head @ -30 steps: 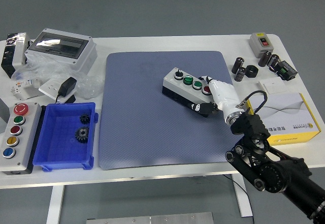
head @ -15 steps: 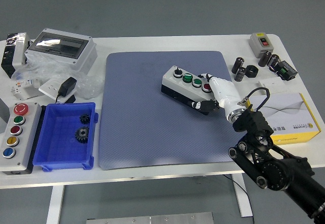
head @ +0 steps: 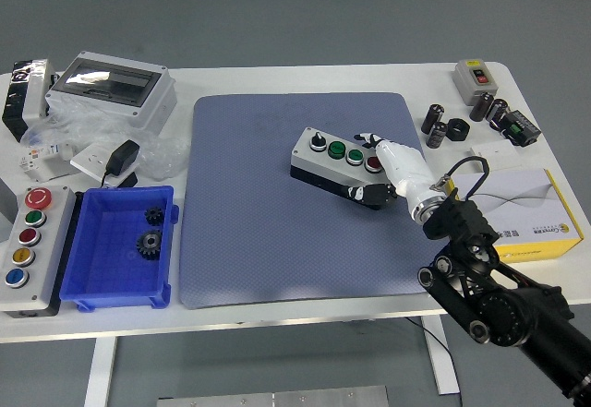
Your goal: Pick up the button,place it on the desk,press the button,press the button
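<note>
A grey rectangular push-button box with a black base [head: 335,164] lies on the blue-grey textured mat [head: 249,213] that covers the middle of the white table [head: 277,79]. The box sits right of the mat's centre, turned at a slant, and carries a black knob, two green buttons and a red button in a row along its top. The right hand [head: 386,169], white with dark fingertips, grips the right end of this box: its fingers [head: 367,139] lie over the top by the red button, and its thumb presses against the near side. The black right arm [head: 489,287] comes in from the lower right corner.

On the left part of the table, a blue plastic bin [head: 92,269] holds two dark gears [head: 150,229]. Just left of it lies a long grey control station with five coloured buttons [head: 28,237]. Farther back stands a grey enclosure with a clear lid [head: 111,87], with a black power adapter [head: 123,159] and clear plastic bags near it.

On the right, a yellow and white cardboard box [head: 536,206] lies beside the arm. Beyond it stand several black cylindrical capacitors [head: 443,125] and a small grey switch box with a red and a black button [head: 476,77] at the far right corner.
</note>
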Robot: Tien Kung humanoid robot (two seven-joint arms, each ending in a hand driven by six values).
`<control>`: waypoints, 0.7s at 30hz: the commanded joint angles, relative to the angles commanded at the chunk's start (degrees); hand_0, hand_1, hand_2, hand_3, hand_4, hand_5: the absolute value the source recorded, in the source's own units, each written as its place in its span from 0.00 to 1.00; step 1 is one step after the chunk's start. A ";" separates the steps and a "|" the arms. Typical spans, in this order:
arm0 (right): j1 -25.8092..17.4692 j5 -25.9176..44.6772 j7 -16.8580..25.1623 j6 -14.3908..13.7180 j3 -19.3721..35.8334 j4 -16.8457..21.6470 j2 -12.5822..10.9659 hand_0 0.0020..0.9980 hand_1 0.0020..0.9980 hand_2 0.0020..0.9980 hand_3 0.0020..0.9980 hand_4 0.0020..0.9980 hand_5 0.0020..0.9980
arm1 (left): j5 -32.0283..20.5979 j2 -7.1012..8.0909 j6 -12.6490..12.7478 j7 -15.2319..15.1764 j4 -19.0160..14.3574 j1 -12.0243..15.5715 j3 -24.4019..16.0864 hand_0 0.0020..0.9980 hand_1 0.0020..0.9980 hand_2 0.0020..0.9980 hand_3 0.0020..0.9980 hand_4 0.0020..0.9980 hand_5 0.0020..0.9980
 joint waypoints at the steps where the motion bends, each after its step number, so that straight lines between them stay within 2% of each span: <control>1: -0.01 0.03 0.03 0.02 -0.03 0.02 -0.03 0.94 0.91 0.96 1.00 0.99 0.34 | -0.05 0.02 0.00 -0.02 0.00 -0.01 0.06 0.63 0.67 0.67 0.76 0.73 0.29; 2: -0.02 0.06 0.07 0.05 -0.07 0.05 -0.06 0.94 0.91 0.96 1.00 0.99 0.34 | -0.10 0.05 0.00 -0.03 0.00 -0.02 0.13 0.63 0.67 0.67 0.76 0.73 0.29; 3: -0.01 0.06 0.13 0.10 -0.12 0.12 -0.09 0.98 0.95 0.99 1.00 1.00 0.41 | -0.16 0.08 -0.01 -0.03 0.00 -0.02 0.22 0.63 0.67 0.67 0.76 0.73 0.29; 12: -0.03 1.45 0.94 1.01 -0.34 1.83 -0.56 0.99 0.95 1.00 1.00 1.00 0.42 | -0.39 0.24 -0.04 0.10 0.00 0.11 0.59 0.63 0.67 0.67 0.76 0.73 0.29; 21: -1.31 4.92 2.19 1.36 1.21 6.06 -1.13 1.00 0.97 1.00 1.00 1.00 0.44 | -0.48 0.16 -0.17 -0.06 0.00 0.18 1.05 0.63 0.67 0.67 0.76 0.73 0.29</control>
